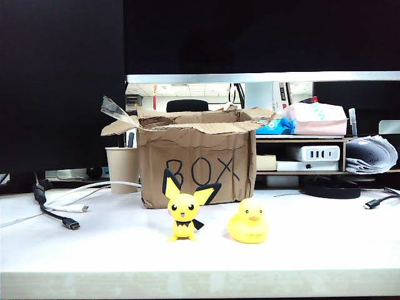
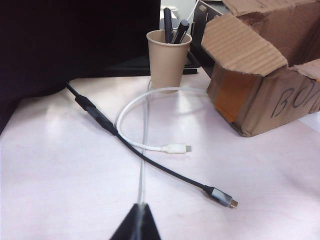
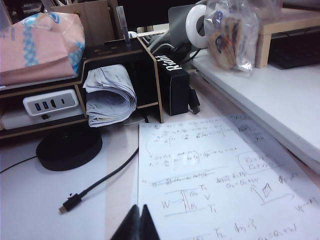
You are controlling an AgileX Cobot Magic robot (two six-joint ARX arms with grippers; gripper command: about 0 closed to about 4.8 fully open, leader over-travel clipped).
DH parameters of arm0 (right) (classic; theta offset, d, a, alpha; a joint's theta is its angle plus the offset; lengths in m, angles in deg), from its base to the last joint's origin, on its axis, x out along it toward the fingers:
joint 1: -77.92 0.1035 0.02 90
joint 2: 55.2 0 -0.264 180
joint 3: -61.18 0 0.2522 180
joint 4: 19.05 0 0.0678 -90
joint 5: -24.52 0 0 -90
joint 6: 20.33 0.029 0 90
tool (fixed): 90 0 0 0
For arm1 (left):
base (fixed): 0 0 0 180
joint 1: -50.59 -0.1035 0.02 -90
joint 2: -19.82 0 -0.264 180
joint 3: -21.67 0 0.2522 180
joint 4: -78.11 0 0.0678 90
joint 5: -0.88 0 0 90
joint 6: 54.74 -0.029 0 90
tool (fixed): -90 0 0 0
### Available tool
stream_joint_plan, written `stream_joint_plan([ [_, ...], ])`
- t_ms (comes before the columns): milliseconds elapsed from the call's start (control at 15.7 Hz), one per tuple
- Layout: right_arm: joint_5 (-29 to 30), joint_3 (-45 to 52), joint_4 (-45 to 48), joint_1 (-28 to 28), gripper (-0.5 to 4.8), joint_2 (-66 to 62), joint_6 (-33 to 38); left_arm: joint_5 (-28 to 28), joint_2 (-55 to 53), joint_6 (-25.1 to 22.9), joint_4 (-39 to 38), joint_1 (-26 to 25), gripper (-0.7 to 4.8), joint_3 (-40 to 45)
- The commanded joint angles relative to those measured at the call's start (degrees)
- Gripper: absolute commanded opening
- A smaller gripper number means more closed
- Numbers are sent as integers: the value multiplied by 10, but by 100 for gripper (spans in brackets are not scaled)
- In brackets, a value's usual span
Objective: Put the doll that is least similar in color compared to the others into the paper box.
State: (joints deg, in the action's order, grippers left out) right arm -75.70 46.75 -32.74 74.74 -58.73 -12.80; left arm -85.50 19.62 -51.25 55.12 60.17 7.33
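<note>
Two yellow dolls, the mouse figure (image 1: 184,212) and the rubber duck (image 1: 248,221), stand on the desk (image 1: 112,256) in front of the paper box (image 1: 197,164); the pale rabbit is nowhere visible, so probably inside. Left gripper (image 2: 138,222) near the box's cup side and right gripper (image 3: 136,223), over handwritten paper (image 3: 210,175) well apart from it, have jaws clenched, empty. Best to keep both clear of the box.

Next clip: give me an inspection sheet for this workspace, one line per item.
Surface: white table, mostly bare in front.
Job's things: cardboard box open, marked BOX; no pink-white rabbit seen.
Clutter: yellow mouse figure and yellow duck before the box; paper cup with pens; handwritten sheet.
Grippers: left tool and right tool shut, holding nothing.
Cables: black cable, white cable loose.
Surroundings: shelf with papers.
</note>
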Motion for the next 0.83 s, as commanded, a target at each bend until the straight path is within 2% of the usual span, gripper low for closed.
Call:
stream_joint_plan([
  [64,3,2,-19,2,-5,34,-5,2,0,0,-9,0,-5,0],
  [319,13,2,-28,30,-5,33,-10,2,0,0,-9,0,-6,0],
  [829,29,2,-33,49,-5,34,-30,2,0,0,-9,0,-5,0],
])
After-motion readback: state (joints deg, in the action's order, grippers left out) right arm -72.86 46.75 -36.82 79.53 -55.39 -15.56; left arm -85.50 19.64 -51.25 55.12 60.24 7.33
